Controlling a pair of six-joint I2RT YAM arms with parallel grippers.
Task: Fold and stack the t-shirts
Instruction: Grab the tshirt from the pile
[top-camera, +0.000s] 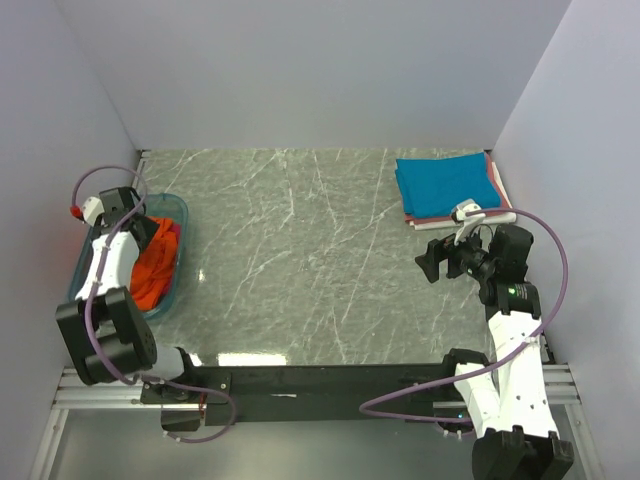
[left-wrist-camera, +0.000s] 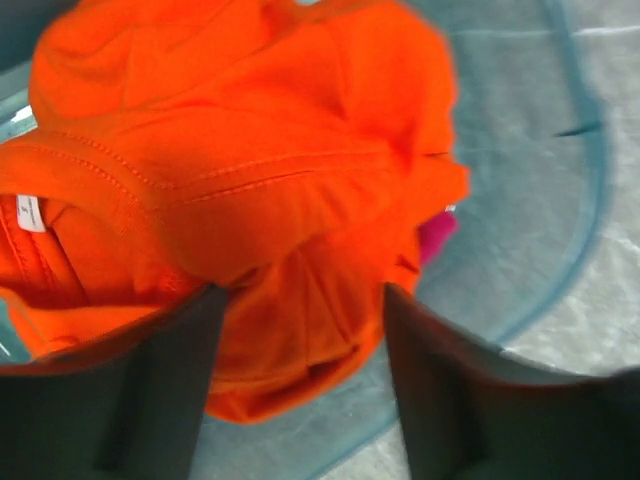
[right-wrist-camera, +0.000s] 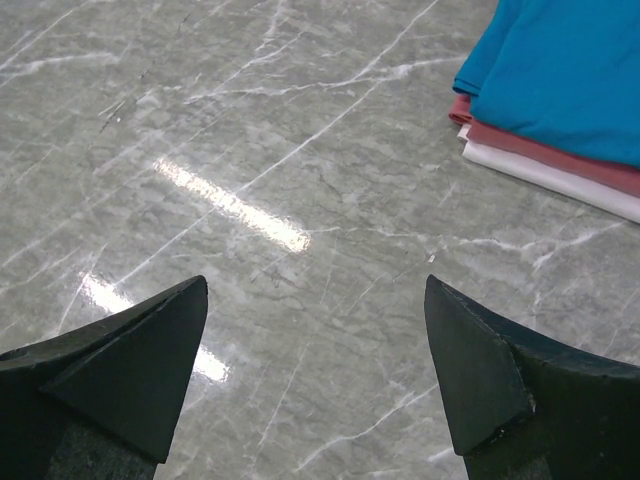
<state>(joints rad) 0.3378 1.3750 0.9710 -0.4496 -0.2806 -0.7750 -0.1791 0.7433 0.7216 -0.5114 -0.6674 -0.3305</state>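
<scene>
Grabbing the orange shirt (left-wrist-camera: 250, 150) in the tub (left-wrist-camera: 560, 200) at the counter (right-wrist-camera: 250, 150) left edge: left claw (left-wrist-camera: 300, 300) is apart astride it, so pinch one layer nr the collar (left-wrist-camera: 110, 175); right claw (right-wrist-camera: 315, 300), apart too, hovers by far-right-corner stack (right-wrist-camera: 560, 90).

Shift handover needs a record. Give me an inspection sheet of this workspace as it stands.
Surface: grey marbled table, glare streaks.
Job's things: orange t-shirt crumpled in blue tub, magenta cloth peeking out beside it; folded stack far right, teal on pink on white.
Clutter: nothing seen.
Tools: left tool open over the orange t-shirt; right tool open above bare table.
Cables: purple cables loop off both arms.
Surroundings: pale walls on three sides.
</scene>
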